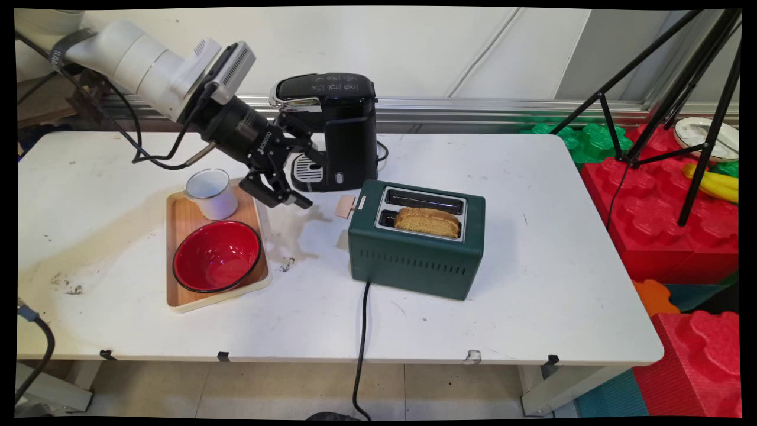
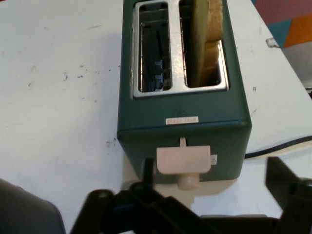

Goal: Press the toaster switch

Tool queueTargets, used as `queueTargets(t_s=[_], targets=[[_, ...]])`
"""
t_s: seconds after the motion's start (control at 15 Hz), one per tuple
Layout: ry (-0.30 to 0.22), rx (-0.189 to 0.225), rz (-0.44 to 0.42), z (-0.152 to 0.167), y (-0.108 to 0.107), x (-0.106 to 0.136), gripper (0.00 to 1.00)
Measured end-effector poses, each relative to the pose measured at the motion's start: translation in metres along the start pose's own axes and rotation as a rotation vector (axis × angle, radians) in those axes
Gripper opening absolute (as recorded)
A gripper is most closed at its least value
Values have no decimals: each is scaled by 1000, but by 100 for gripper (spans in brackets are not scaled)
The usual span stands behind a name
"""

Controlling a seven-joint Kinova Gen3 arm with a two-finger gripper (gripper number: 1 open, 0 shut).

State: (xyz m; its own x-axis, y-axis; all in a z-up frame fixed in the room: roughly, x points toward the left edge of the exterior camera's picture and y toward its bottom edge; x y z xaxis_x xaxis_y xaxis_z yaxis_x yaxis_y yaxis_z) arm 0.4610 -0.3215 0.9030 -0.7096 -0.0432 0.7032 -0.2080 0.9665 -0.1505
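White scuffed table [image 1: 473, 319], pale wall panels [image 1: 414, 47] behind, fingers [image 1: 282, 200] spread apart, grasping nothing, near green toaster [image 1: 414, 260].

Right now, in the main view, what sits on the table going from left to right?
Wooden tray with mug and red bowl → the tool → coffee machine → green toaster holding bread.

White arm [image 1: 148, 65] slants down from upper left, claw [image 1: 298, 177] spread open, holding nothing
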Motion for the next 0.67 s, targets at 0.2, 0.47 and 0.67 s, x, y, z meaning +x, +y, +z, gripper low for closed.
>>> queueTargets(t_s=[0.2,0.47,0.67], targets=[[-4,-1,0,-2,1,-4,0],[-7,-1,-3,-3,1,-6,0],[-8,-2,-9,0,0,-8,0]])
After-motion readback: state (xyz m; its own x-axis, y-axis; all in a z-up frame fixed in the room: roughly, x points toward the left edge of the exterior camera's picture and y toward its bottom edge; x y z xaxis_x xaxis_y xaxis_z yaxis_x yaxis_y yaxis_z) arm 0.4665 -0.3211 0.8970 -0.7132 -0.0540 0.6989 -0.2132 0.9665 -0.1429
